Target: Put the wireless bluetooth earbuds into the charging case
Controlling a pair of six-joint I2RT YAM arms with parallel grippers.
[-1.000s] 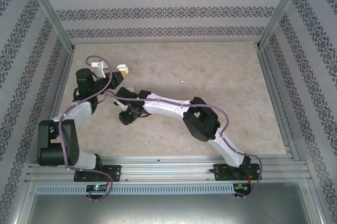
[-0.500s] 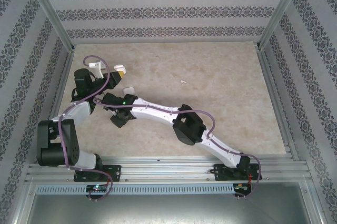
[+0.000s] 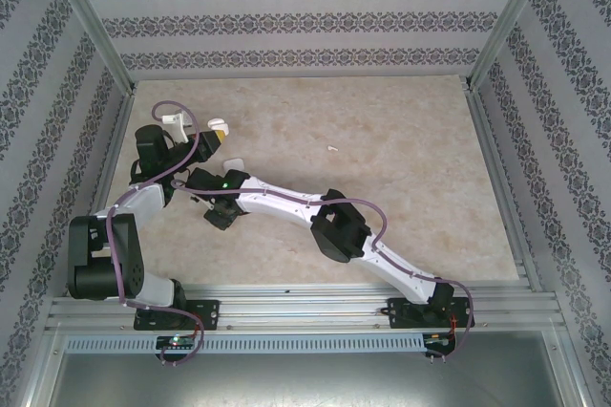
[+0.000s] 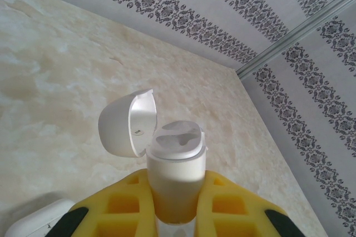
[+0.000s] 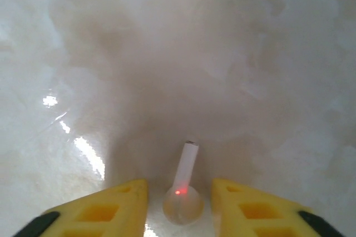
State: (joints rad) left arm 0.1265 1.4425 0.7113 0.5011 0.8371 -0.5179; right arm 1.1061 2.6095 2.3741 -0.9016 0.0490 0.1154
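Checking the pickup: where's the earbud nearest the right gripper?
In the right wrist view, the earbud lies on the table between the right gripper's fingers, stem pointing away from them.

White charging case (image 4: 175,173) upright at lower centre of the left wrist view, lid (image 4: 125,123) flipped open leftward. A white earbud (image 5: 183,195) lies at the right wrist view's bottom centre, stem pointing up-frame.
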